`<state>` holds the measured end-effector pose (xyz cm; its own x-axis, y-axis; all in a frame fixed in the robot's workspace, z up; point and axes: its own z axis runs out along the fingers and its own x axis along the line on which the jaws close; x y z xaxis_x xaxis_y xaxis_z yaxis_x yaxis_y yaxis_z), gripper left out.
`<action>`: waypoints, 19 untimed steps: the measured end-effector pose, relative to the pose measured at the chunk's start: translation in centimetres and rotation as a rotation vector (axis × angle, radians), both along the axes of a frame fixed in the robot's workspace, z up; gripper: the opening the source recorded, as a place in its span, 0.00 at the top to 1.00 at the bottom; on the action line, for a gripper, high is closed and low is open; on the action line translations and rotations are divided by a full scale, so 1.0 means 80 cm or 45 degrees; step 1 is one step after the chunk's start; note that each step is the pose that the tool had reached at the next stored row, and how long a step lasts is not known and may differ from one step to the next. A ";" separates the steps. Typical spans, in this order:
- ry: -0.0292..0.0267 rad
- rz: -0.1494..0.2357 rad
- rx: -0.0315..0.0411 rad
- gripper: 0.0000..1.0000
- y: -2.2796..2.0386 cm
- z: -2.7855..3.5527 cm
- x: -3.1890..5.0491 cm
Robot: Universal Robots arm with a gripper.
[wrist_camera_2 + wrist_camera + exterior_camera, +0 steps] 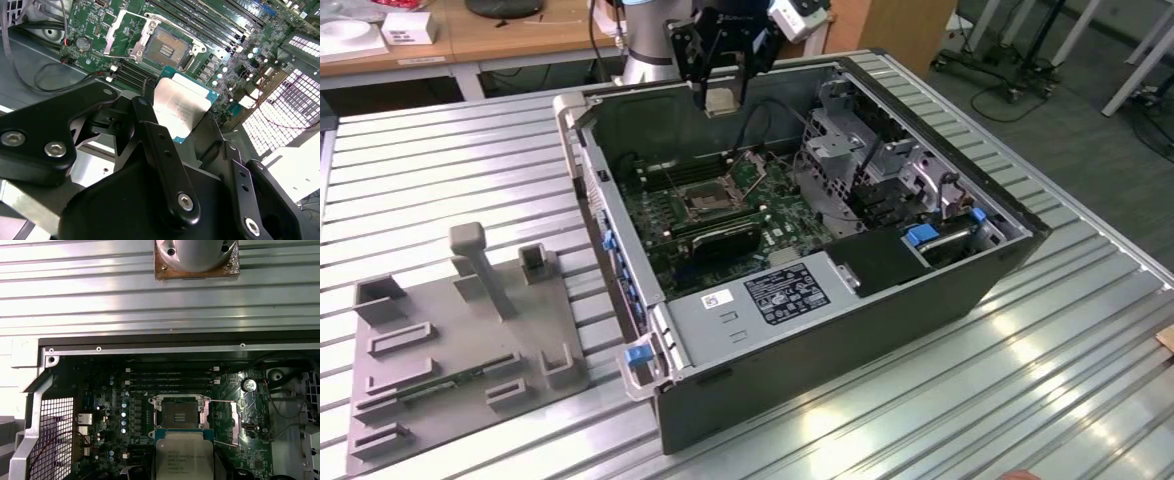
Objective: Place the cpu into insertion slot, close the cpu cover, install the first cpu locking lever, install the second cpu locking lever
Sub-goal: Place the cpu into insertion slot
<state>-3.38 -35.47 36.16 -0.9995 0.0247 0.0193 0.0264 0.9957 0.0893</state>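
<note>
Starting at the exterior view's left, we see a grey fixture plate (454, 350) with upright blocks lying on the slatted metal table (427, 160). Toward the middle stands the open computer case (921, 310). The gripper (720, 90) hangs over its far wall, with the cpu (718, 103) a small tan square at its tip. From here the insertion slot (698, 202) is a small dark square on the green board (781, 215), well apart from the chip.

The second wrist view gives us the grip up close. Two black fingers (152, 135) are closed on opposite edges of the cpu (181, 106), whose metal top faces the camera. Beyond it lies the insertion slot (164, 48), bare, with the cpu cover (122, 32) swung open beside it.

The first wrist view shows us the cpu (182, 455) held in front of the insertion slot (179, 415). The cpu cover (233, 421) stands up along one side, and long memory slots (172, 377) lie beyond.
</note>
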 end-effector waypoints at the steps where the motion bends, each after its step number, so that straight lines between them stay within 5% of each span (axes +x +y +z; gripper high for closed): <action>1: 0.0001 0.000 -0.0001 0.46 0.0000 -0.0001 0.000; 19: 0.0000 0.000 0.0000 0.46 0.0000 -0.0053 0.000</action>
<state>-3.38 -35.48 35.74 -0.9995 0.0248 0.0193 0.0264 0.9957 0.0893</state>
